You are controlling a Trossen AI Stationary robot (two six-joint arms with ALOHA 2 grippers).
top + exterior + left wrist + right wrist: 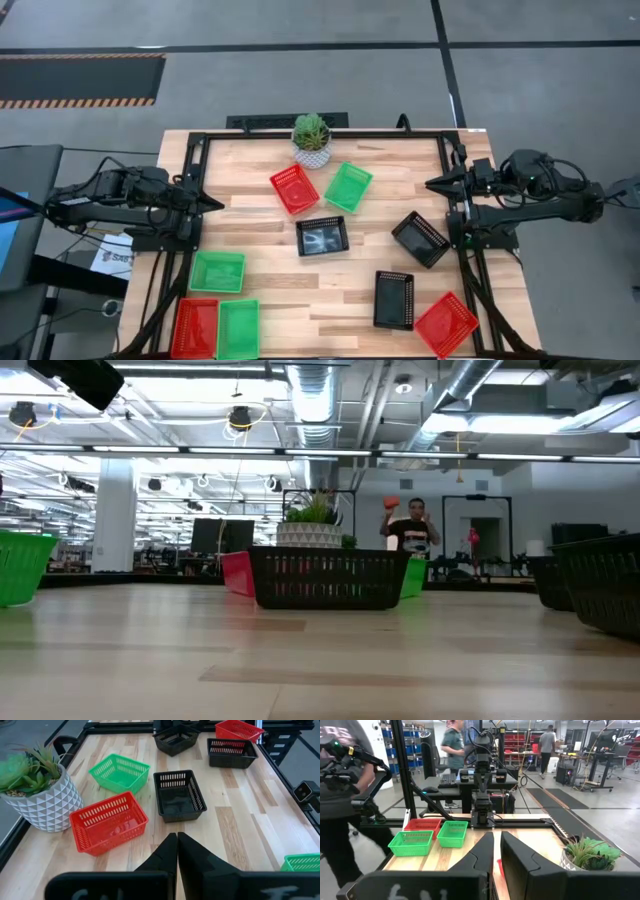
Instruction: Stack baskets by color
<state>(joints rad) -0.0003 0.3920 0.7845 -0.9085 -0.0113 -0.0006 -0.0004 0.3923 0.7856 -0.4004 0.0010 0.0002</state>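
Note:
Several mesh baskets rest on their bottoms on the wooden table (260,215). A red basket (294,189), a green one (348,187) and a black one (322,237) sit mid-table. Two black baskets (420,239) (394,299) and a red one (446,324) lie to the right. A green basket (218,271), a red one (195,327) and another green one (238,329) sit at the near left. My left gripper (215,203) (177,839) hovers shut at the left edge. My right gripper (432,184) (497,842) hovers at the right edge, a narrow gap between its fingers, nothing in it.
A small green plant in a white pot (311,140) stands at the far edge, just behind the red and green baskets. A black frame (190,150) borders the table. People stand in the room beyond, one (410,530) behind the far edge.

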